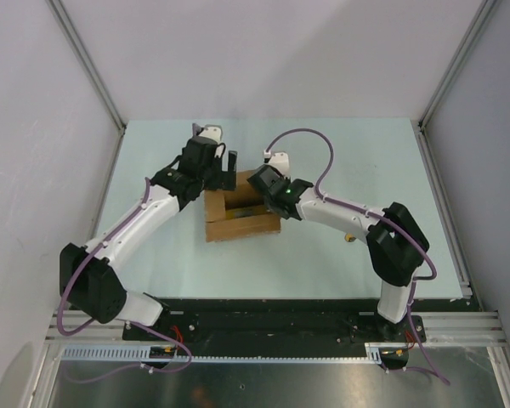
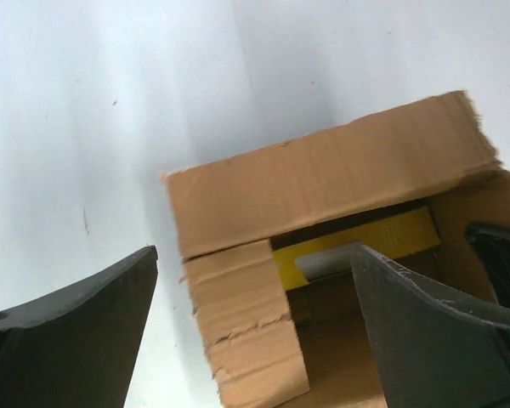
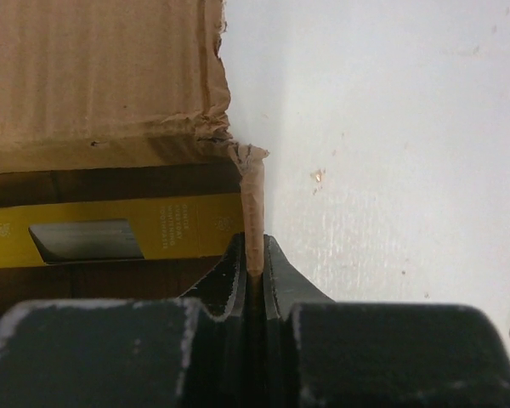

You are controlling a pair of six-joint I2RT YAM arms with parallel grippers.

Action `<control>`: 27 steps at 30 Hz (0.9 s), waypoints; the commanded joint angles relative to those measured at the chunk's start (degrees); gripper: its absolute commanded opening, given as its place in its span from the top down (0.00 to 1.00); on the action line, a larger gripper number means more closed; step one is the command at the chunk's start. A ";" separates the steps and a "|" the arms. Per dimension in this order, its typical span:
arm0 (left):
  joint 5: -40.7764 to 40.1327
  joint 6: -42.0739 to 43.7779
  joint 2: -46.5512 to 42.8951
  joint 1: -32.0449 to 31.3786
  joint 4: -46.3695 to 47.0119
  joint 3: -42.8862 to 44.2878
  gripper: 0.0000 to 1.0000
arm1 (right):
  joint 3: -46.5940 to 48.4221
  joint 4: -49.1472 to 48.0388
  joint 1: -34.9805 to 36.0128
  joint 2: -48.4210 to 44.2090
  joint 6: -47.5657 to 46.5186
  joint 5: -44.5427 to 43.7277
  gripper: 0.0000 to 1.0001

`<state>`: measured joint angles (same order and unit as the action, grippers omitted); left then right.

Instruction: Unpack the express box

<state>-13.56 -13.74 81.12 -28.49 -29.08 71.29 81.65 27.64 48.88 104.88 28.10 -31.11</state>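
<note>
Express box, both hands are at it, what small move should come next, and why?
Probably lower the left hand and close it on the box's left flap. The right hand is shut on a cardboard edge of the express box, likely steadying it; the left hand is open above the box's edge, and the package lies exposed inside.

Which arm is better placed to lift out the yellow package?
Probably left: the left end effector hangs open above the express box; the right end effector grips a wall.
</note>
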 commanded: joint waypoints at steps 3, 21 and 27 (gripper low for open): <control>-6.03 -6.65 -2.46 0.45 -2.47 -1.23 0.00 | 0.62 5.40 0.16 0.50 14.08 -7.03 0.99; -4.37 -7.97 7.99 -2.27 -2.82 -2.91 0.01 | 0.53 4.97 -1.25 3.40 17.69 -2.20 0.87; -7.87 -6.22 8.97 -2.27 -2.91 -2.29 0.02 | 0.44 5.06 -1.60 4.10 18.13 -1.49 0.88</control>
<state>-17.98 -20.84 91.02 -30.44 -32.38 67.29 81.65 33.30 48.25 106.41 43.55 -33.08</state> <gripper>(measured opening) 0.989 0.127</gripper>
